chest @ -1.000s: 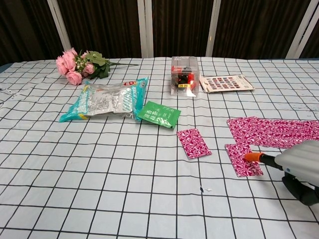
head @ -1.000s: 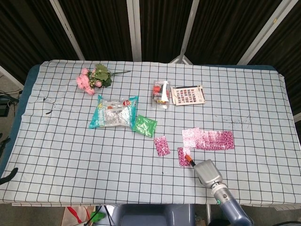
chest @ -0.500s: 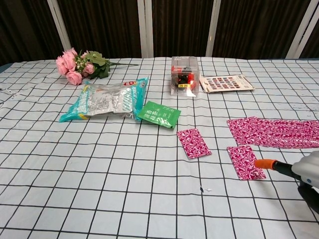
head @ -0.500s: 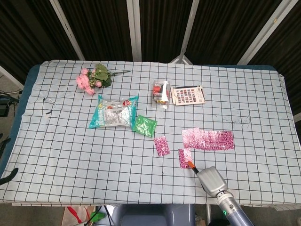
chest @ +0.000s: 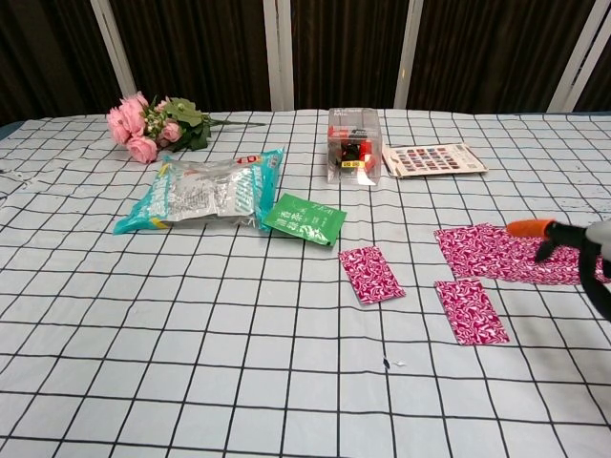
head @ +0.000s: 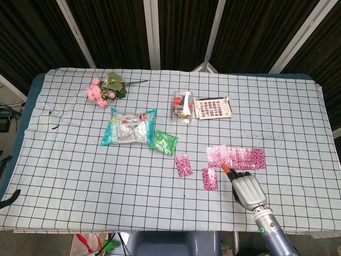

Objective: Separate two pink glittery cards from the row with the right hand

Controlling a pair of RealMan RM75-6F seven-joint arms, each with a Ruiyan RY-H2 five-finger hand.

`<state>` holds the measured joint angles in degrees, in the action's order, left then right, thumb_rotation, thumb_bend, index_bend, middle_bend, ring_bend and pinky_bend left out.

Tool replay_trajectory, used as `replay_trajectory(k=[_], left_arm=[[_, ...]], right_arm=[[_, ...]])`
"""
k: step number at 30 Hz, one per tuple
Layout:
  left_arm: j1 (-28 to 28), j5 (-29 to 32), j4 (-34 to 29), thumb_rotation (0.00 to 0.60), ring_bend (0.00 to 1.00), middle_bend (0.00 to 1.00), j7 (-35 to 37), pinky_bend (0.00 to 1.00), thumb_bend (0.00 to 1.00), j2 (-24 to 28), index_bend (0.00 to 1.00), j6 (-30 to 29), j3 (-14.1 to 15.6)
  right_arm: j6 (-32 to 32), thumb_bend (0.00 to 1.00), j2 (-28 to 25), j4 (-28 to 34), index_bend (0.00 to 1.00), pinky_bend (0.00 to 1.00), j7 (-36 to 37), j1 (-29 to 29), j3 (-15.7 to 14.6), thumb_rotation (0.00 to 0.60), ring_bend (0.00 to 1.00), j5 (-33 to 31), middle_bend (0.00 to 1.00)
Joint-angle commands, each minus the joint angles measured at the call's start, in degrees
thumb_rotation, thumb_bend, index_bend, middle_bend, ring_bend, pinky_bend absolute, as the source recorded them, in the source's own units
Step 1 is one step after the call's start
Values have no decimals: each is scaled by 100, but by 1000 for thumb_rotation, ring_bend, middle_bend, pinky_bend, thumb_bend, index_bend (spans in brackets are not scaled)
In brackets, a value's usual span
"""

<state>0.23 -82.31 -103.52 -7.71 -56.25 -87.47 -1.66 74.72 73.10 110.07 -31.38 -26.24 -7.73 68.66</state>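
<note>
Cards in the row (head: 236, 158) overlap, so the right hand (head: 246, 189), holding nothing with one fingertip (chest: 528, 227) extended, may drag extras

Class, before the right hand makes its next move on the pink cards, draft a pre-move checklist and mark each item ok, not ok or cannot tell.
1. First separated card lies apart from the row: ok.
2. Second separated card lies apart from the row: ok.
3. Right hand holds nothing: ok.
4. Orange fingertip is over the row's left end; touching it: cannot tell.
5. Green packet is apart from both cards: ok.
6. Left hand's position: cannot tell, not in view.
</note>
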Motion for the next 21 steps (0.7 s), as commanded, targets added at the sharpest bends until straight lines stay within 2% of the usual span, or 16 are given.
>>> replay_trajectory(k=[1,4,7,11,15,21], left_arm=[[1,-11,-4,600,0,0,3,92,347,2,145,-1,6],[11,-30,-21,600,0,0,3,92,347,3,145,-14,18],[19,-56,-41,600,0,0,15,92,347,7,145,-24,31],[35,-95,-54,600,0,0,6,92,347,6,145,-43,55],[47,-139,-81,600,0,0,36,92,347,24,145,-34,92],[53,-372,-118,600,0,0,187,92,347,115,145,-9,203]], right_arm=[[592,570,-380,-401,0,242,1284,393,398,600,198,273,42],[985,532,-624,-658,0,241,2143,733,440,600,195,501,41],[1230,521,-830,-823,0,215,2520,987,331,600,194,712,41],[1783,521,-991,-1141,0,171,2489,1432,111,600,178,1074,36],[2272,521,-985,-1379,0,129,2618,1811,74,600,173,1251,35],[2656,521,-1171,-1684,0,128,3109,2101,80,600,165,1508,34]])
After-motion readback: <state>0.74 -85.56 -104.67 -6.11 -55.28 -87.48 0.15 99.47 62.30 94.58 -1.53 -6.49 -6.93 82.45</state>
